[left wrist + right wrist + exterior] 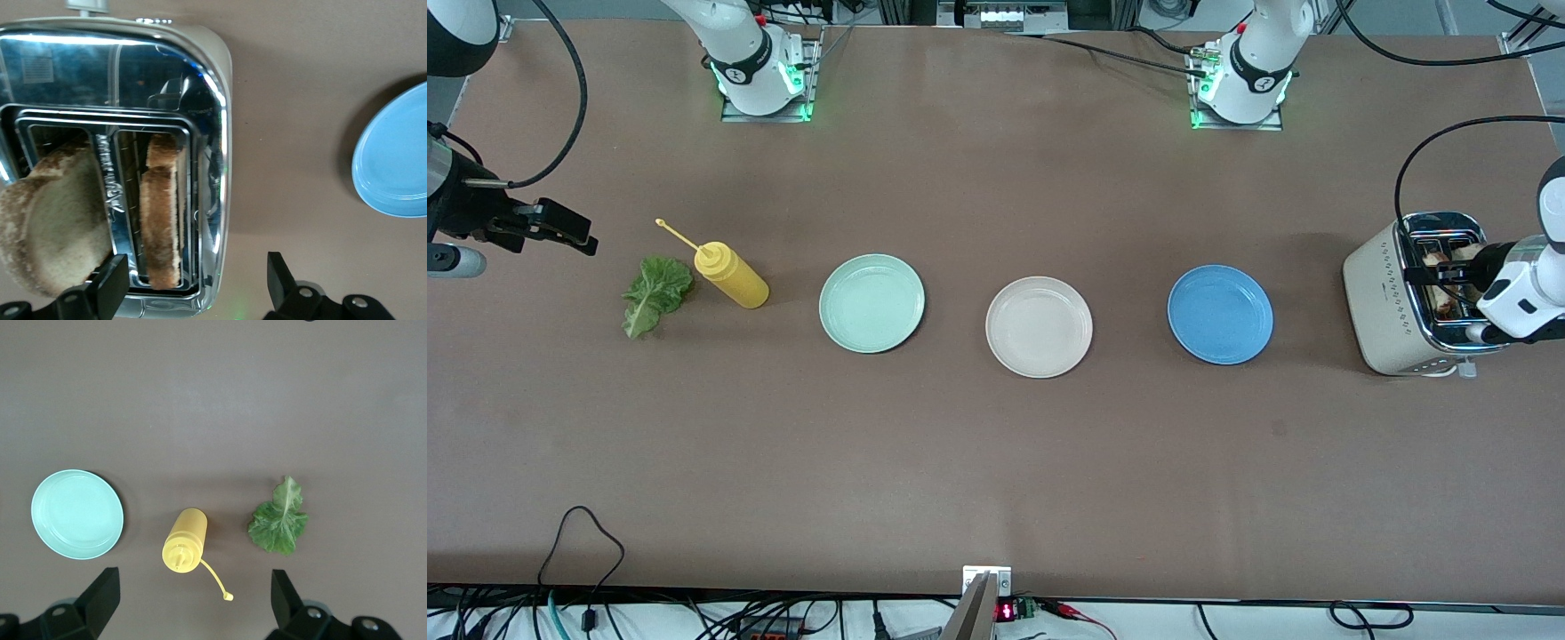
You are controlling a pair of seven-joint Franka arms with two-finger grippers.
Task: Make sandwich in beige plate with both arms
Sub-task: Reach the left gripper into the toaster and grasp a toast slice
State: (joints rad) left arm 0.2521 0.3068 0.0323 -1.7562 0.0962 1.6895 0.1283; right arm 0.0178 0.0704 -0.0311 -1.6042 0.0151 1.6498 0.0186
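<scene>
The beige plate (1039,326) lies bare at the table's middle. Two light-brown bread slices stand in a cream and chrome toaster (1392,302) at the left arm's end. In the left wrist view one slice (162,220) sits upright in its slot and the other (53,220) leans out of the adjoining slot. My left gripper (1449,274) hangs open over the toaster (213,80), and its midpoint (197,280) is above the upright slice's end. A green lettuce leaf (656,293) lies at the right arm's end. My right gripper (565,231) is open and empty, up in the air over that end (193,597).
A yellow squeeze bottle (731,277) stands upright beside the lettuce (279,520), cap off on its strap. A mint-green plate (871,302) and a blue plate (1220,314) flank the beige plate. The bottle (183,540) and the mint-green plate (77,513) show below the right wrist.
</scene>
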